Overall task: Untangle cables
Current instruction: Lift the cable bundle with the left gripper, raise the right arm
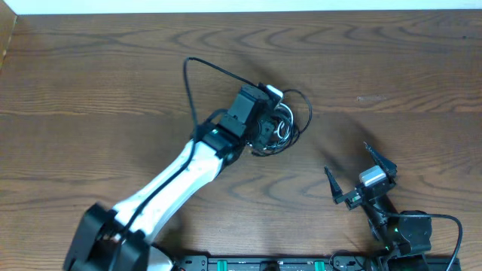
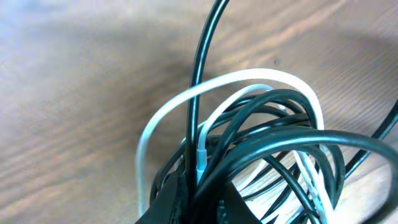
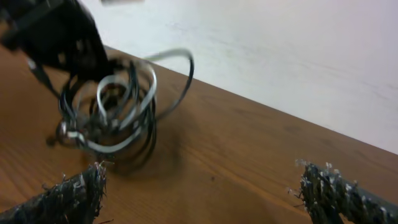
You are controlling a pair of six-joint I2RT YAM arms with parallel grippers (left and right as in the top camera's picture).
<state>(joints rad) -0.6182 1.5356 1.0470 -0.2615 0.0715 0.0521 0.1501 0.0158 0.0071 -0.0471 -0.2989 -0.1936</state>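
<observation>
- Left arm (image 1: 173,181): white and black, the item closest under the overhead camera. It reaches diagonally from the near-left desk edge to the middle of the desk.
- Desk (image 1: 90,68): brown wood-grain top that fills the overhead view. In the right wrist view its far edge meets a white wall (image 3: 280,56).
- Right arm (image 1: 399,229): dark, low at the near-right corner, angled toward the desk centre and well apart from the cables.
- Right end effector (image 1: 346,158): jaws spread wide with nothing between them. Its two rough, dark fingers (image 3: 68,199) sit at the lower corners of its own camera view, with bare desk between.
- Left end effector (image 1: 263,128): fingers together, clamped on the cables. Its own camera shows it only as a dark mass (image 2: 186,208) at the bottom edge, with cords coming out of it.
- Cables (image 1: 285,129): one tangled coil at the middle of the desk, gripped by the left end effector. In the blurred right wrist view the coil (image 3: 118,106) hangs below that end effector, with a shadow on the wood beneath. Whether its lowest loops touch the desk cannot be told.
- Black cords (image 2: 311,135): several overlapping loops in the left wrist view. One strand runs straight up and out of the top of that view.
- White cord (image 2: 249,74): thin, arching over the black loops and threaded in among them.
</observation>
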